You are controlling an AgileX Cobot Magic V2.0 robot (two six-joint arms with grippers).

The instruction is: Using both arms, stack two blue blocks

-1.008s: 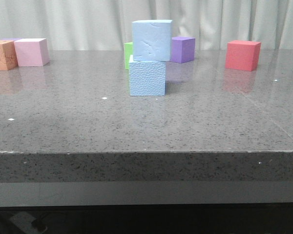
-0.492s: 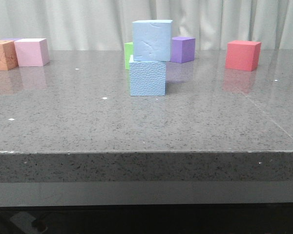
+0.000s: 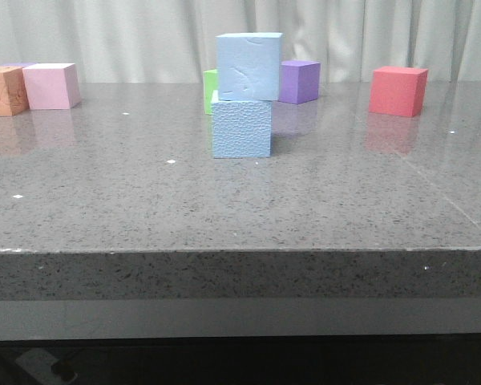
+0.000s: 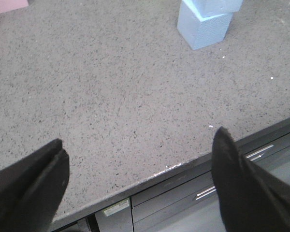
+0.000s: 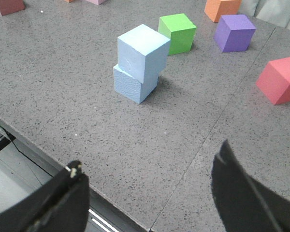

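Observation:
Two pale blue blocks stand stacked mid-table. The upper blue block (image 3: 249, 66) (image 5: 143, 52) (image 4: 217, 6) rests on the pebbled lower blue block (image 3: 241, 128) (image 5: 133, 85) (image 4: 203, 30), shifted slightly to one side of it. Neither arm shows in the front view. In the left wrist view my left gripper (image 4: 137, 145) is open over the table's front edge, far from the stack, with nothing between its fingers. In the right wrist view my right gripper (image 5: 147, 157) is open above the table's front edge, well short of the stack, holding nothing.
Behind the stack sit a green cube (image 3: 210, 90) (image 5: 178, 33) and a purple cube (image 3: 299, 81) (image 5: 234, 33). A red cube (image 3: 398, 91) (image 5: 280, 80) stands back right; an orange cube (image 3: 4, 90) and a pink cube (image 3: 52, 85) back left. Cabinet drawers (image 4: 217, 186) lie below the table edge (image 3: 240, 250).

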